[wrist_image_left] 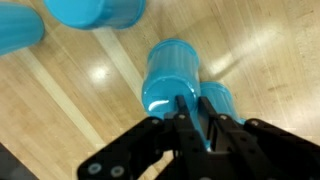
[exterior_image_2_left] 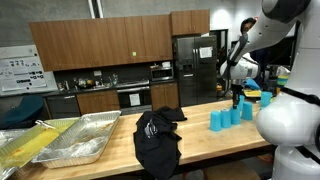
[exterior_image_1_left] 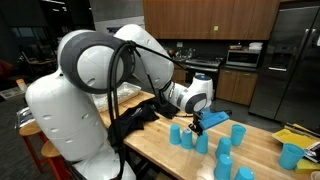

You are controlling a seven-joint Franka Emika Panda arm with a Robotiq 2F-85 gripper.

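Standing in a kitchen, a wooden worktop (exterior_image_1_left: pixel 150 152) is half hidden by the white arm (exterior_image_1_left: pixel 90 60) in an exterior view. In an exterior view, a black cloth (exterior_image_2_left: pixel 157 140) and metal trays (exterior_image_2_left: pixel 85 140) are seen on it. In the wrist view, the hand (wrist_image_left: pixel 195 118) is just above a blue cup (wrist_image_left: pixel 170 75) on the worktop; other cups (wrist_image_left: pixel 95 12) are cut off.
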